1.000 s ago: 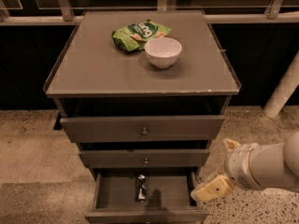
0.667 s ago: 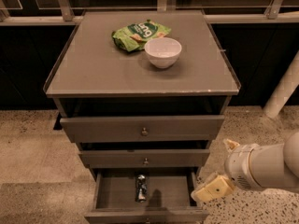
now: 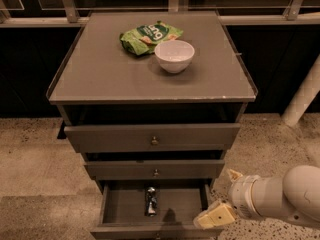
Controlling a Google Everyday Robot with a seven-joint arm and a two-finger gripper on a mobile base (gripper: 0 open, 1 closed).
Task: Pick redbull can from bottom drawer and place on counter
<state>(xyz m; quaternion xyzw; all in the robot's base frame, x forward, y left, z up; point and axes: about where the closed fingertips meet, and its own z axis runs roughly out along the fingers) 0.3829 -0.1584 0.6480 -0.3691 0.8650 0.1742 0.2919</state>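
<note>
The redbull can (image 3: 150,201) lies on its side inside the open bottom drawer (image 3: 115,206), near its middle. The counter (image 3: 100,74) is the flat grey top of the cabinet, above the three drawers. My gripper (image 3: 214,217) is at the lower right, just over the drawer's right front corner, to the right of the can and apart from it. The white arm (image 3: 280,196) reaches in from the right edge.
A white bowl (image 3: 174,55) and a green snack bag (image 3: 148,36) sit on the counter toward the back. The top drawer (image 3: 152,136) and middle drawer (image 3: 155,169) stand slightly pulled out. A white post (image 3: 302,96) stands at the right on speckled floor.
</note>
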